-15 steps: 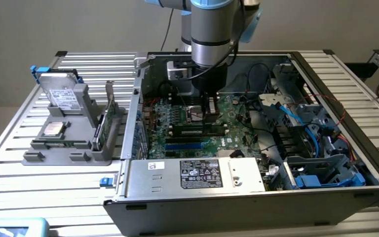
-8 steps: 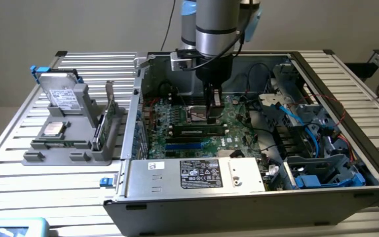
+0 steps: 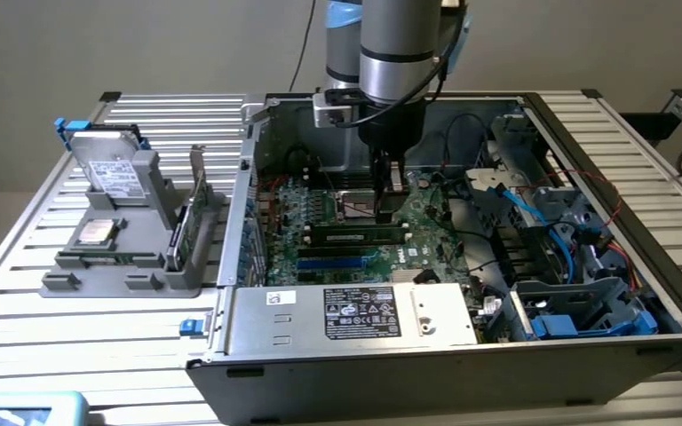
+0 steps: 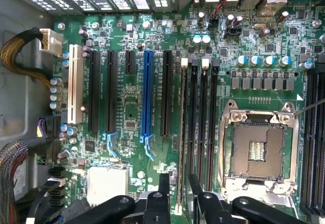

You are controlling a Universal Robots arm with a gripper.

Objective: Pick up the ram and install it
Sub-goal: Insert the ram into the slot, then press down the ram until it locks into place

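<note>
Well off to the exterior view's left of the CPU socket (image 4: pixel 256 150), outside the computer case (image 3: pixel 317 382), a grey fixture (image 3: pixel 128 262) holds a drive and other parts on the slatted table (image 3: pixel 10 311). Nearer the socket, black and blue expansion slots (image 4: pixel 147 92) line the motherboard (image 4: pixel 129 107). The ram (image 4: pixel 181 132) stands on edge in the memory slot farthest from the socket. The gripper (image 4: pixel 179 179) hangs over one end of it, fingers spread to either side without pinching. To the exterior view's right of the socket, blue cables (image 3: pixel 517 197) and a drive cage (image 3: pixel 578 311) crowd the case.
</note>
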